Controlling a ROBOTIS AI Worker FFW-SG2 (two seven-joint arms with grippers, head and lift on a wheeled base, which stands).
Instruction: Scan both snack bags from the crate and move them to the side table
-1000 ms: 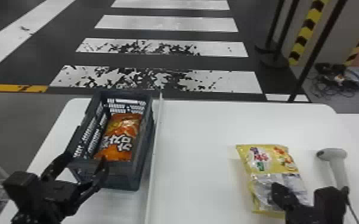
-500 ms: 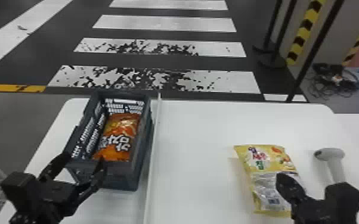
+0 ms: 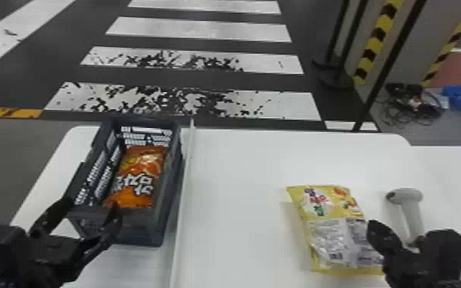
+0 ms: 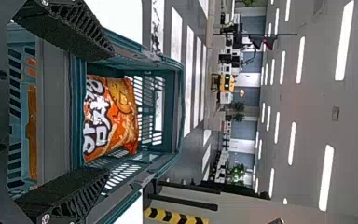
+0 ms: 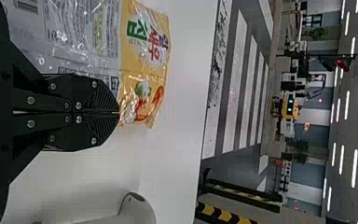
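Observation:
The orange snack bag [image 3: 138, 176] lies in the dark crate [image 3: 168, 191] at the left; the left wrist view also has this orange bag [image 4: 112, 116] inside the crate [image 4: 179, 107]. My left gripper [image 3: 90, 211] is at the crate's near end, and in its wrist view the left gripper [image 4: 105, 114] stands open with its fingers apart. Flat on the white table at the right is the yellow snack bag [image 3: 327, 226]. Beside its right edge is my right gripper [image 3: 374, 229]. From the right wrist, the right gripper [image 5: 118, 113] is shut, by the yellow bag [image 5: 142, 56].
A grey handheld scanner [image 3: 406, 196] stands right of the yellow bag, close to my right gripper. A thin raised white strip [image 3: 182, 214] runs along the crate's right side. Farther right, another white surface [image 3: 455, 172] adjoins the table.
My right gripper has moved right across the yellow bag towards its edge and the scanner. The head view has shifted, so the scene sits slightly farther left. The left gripper keeps its place at the crate.

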